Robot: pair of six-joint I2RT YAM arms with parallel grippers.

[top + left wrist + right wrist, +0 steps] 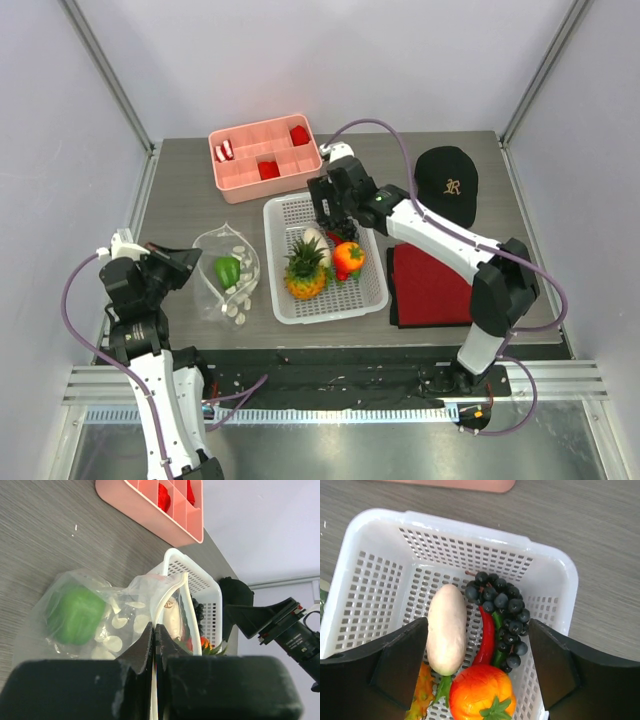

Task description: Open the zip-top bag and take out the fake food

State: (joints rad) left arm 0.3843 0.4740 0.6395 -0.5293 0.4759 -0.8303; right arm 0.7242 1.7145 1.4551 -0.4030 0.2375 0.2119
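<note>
We take the surface (180, 190) first. The basket (273, 255) sits mid-way across it, and the bag (238, 290) lies just to the basket's left.

We judge the bag light, soft and crinkly, with faces that are likely slippery. Its stiffer zip rim is the place to take hold. Pulling the mouth wide would need a second hold on the opposite lip. The left gripper (193, 263) has its jaws closed on that rim. The right gripper (335, 220) hangs over the basket, jaws spread with nothing between them.

In the basket lie the pineapple (305, 272), tomato (348, 258), white piece (315, 238) and grapes (349, 232). One green fruit (227, 270) is inside the bag. It looks light, hard and smooth, so we judge it could slip from a loose pinch.

The top view gives the layout but hides the pinch. The left wrist view shows the jaws pressed together on the white rim strip, and the mouth appears to gape toward the basket. The right wrist view shows a red chili (487, 632) between the white piece and the grapes.
</note>
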